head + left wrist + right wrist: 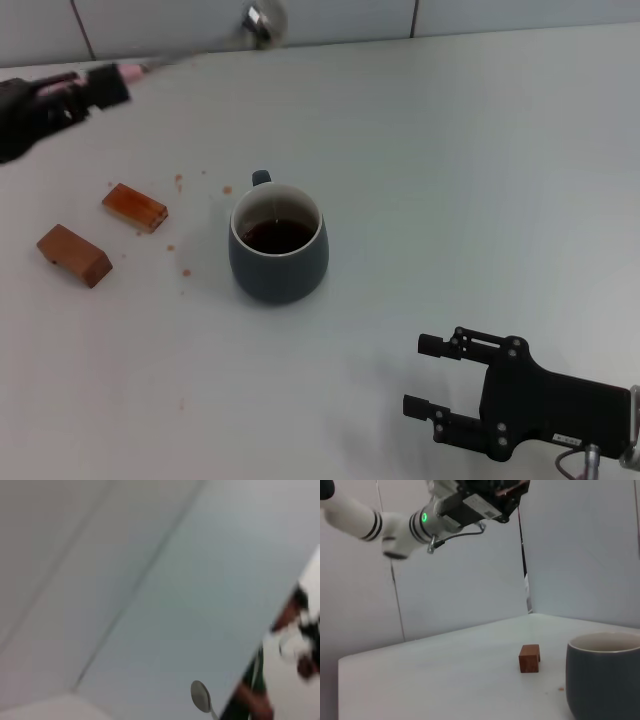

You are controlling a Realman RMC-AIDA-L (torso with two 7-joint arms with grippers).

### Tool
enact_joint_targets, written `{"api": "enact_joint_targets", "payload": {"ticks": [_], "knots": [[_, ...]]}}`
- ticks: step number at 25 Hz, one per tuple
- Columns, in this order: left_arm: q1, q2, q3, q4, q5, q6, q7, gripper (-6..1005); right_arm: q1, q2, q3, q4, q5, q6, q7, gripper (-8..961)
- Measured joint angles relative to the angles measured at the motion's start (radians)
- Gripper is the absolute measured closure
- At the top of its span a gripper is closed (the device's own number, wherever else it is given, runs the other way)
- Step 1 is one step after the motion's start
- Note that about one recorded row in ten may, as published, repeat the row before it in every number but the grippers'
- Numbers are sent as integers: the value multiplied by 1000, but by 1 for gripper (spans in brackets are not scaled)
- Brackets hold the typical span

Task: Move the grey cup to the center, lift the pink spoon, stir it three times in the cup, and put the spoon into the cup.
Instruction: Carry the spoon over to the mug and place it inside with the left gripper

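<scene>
**Camera placement: three views**

Head view: high, looking forward and down across the white table (450, 150), the tiled wall at its far edge. The grey cup (278, 245) sits mid-frame at moderate range.

Left wrist view: raised, aimed at the wall tiles; the spoon's bowl (200, 696) shows close in (sharp).

Right wrist view: near table level, looking across it, with the cup (603, 675) close and a wooden block (529, 658) beyond. It shares cup and block with the head view.
</scene>
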Motion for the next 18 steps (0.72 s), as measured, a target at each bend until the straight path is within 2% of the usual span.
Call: {"api": "enact_joint_targets", "payload": {"ticks": [2, 4, 6, 7, 10, 12, 13, 14, 15, 16, 17, 18], "knots": [[3, -4, 59, 74, -1, 0, -4, 862, -3, 0, 0, 7, 4, 0, -1, 277], [16, -13, 155, 207, 0, -2, -18, 862, -5, 0, 0, 10, 4, 1, -1, 277], [16, -13, 155, 207, 0, -2, -18, 862, -6, 0, 0, 13, 5, 2, -1, 277], [31, -25, 240, 342, 13, -7, -38, 862, -6, 0, 1, 14, 6, 6, -1, 277], [38, -34, 274, 404, 29, -13, -44, 862, -6, 0, 2, 18, 6, 15, 1, 277], [41, -77, 324, 590, 165, -42, -57, 862, -7, 0, 1, 19, 6, 17, 2, 277], [41, -77, 324, 590, 165, -42, -57, 862, -7, 0, 1, 19, 6, 17, 2, 277], [38, -86, 333, 621, 196, -49, -60, 862, -8, -1, 1, 20, 7, 17, 3, 277], [34, -88, 378, 658, 227, -82, -78, 862, -8, -1, 1, 21, 7, 17, 3, 277], [34, -88, 378, 658, 227, -82, -78, 862, -8, -1, 1, 21, 7, 17, 3, 277], [37, -84, 453, 699, 252, -131, -106, 862, -8, -2, 1, 21, 7, 18, 3, 277], [37, -84, 453, 699, 252, -131, -106, 862, -8, -2, 1, 21, 7, 18, 3, 277]]}}
